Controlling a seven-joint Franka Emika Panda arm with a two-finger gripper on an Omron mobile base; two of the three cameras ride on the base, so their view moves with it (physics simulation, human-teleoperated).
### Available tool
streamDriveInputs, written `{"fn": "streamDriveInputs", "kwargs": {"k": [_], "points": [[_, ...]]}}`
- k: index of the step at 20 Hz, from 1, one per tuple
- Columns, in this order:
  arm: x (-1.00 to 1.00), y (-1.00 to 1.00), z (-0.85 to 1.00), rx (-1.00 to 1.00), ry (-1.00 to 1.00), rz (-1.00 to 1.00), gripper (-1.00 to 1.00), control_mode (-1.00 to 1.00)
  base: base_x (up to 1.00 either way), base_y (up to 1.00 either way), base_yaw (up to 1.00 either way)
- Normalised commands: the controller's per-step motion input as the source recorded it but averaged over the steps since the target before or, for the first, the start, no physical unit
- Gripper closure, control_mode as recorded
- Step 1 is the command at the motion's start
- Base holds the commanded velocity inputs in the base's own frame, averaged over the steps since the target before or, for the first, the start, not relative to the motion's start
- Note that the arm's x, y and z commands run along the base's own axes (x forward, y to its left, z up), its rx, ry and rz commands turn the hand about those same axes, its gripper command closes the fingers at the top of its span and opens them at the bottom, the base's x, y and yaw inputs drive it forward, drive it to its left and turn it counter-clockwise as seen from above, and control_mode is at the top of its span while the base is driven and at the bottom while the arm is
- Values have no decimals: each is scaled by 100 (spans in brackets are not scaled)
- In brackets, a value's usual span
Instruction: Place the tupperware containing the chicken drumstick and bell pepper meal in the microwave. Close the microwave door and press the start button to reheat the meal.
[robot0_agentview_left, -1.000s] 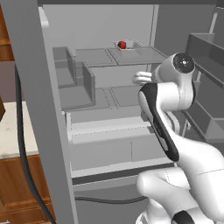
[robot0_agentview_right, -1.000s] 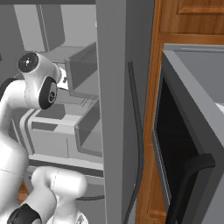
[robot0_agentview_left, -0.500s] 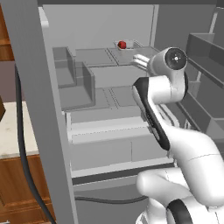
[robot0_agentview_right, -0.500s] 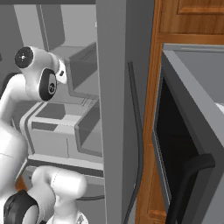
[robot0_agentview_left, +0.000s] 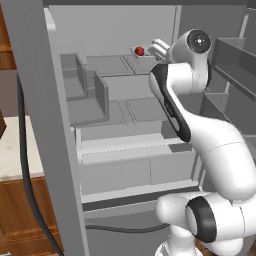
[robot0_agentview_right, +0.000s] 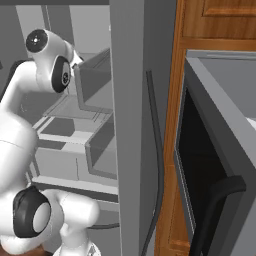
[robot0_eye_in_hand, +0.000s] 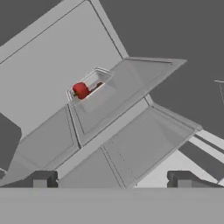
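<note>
Translucent tupperware (robot0_eye_in_hand: 92, 89), red bell pepper (robot0_eye_in_hand: 80, 90) half-hidden.

Red bell pepper (robot0_eye_in_hand: 80, 90) in translucent-white tupperware (robot0_eye_in_hand: 101, 89); grey fridge shelves (robot0_agentview_left: 120, 65).

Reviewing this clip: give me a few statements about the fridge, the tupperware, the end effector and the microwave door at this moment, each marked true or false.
1. The tupperware sits on a fridge shelf. True.
2. The end effector is clamped on the tupperware. False: its jaws stand wide open, short of the tray and apart from it.
3. The microwave door is shut. False: it hangs open.
4. A red bell pepper shows inside the tupperware. True.
5. The fridge is closed. False: its interior and shelves are exposed.
</note>
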Motion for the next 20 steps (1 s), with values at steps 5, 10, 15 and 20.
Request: {"fn": "streamDriveInputs", "kwargs": {"k": [5,10,15,20], "points": [[49,-15,1,14,7,0,-100,-100,0,0,0],[58,-10,-5,8,9,0,-100,-100,0,0,0],[65,-1,-14,3,10,0,-100,-100,0,0,0],[70,0,-10,1,10,0,-100,-100,0,0,0]]}}
